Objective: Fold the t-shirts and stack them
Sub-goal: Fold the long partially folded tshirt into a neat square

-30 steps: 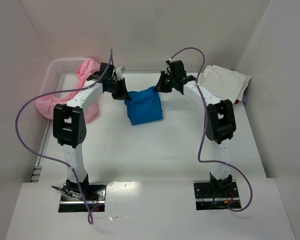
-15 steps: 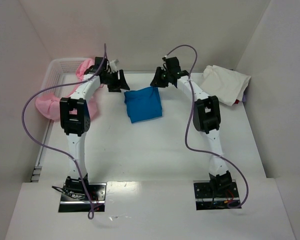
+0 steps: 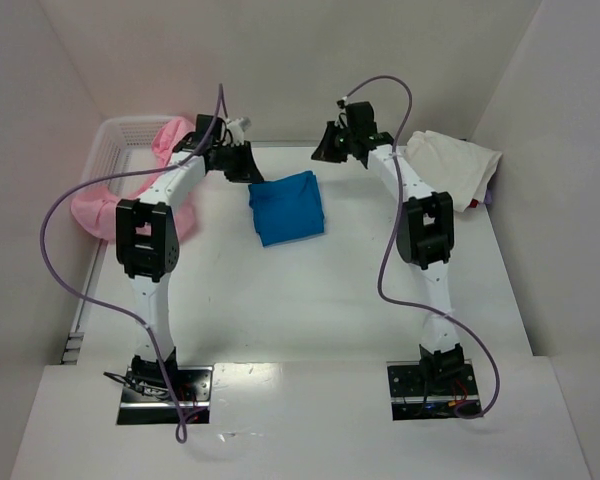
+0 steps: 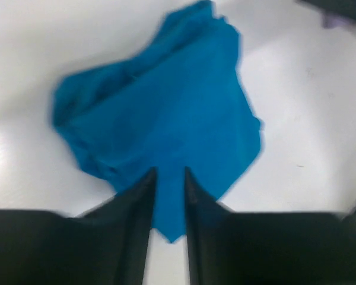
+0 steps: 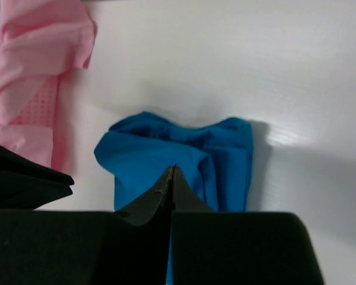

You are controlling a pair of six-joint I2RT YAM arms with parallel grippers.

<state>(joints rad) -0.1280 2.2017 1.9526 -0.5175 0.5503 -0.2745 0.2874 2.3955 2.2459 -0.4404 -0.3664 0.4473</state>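
The bright blue t-shirt (image 3: 287,207) lies folded into a small square on the table, behind its middle. My left gripper (image 3: 242,165) hovers just off its back left corner. In the left wrist view (image 4: 169,172) the jaws stand a narrow gap apart with nothing gripped, and the blue cloth (image 4: 166,113) lies below them. My right gripper (image 3: 330,150) hangs behind the shirt's back right corner. It is shut and empty in the right wrist view (image 5: 173,169), above the blue shirt (image 5: 148,160). Pale pink t-shirts (image 3: 130,195) spill from the basket. A cream-white t-shirt (image 3: 450,165) lies at the back right.
The white lattice basket (image 3: 115,130) stands at the back left against the wall. White walls close in the table at the back and on both sides. The pink cloth (image 5: 35,71) shows left of the blue shirt in the right wrist view.
A second ago both grippers held the blue shirt's far corners up. The shirt now lies flat and let go. Both grippers have drawn back, and the right gripper has moved toward the back wall.
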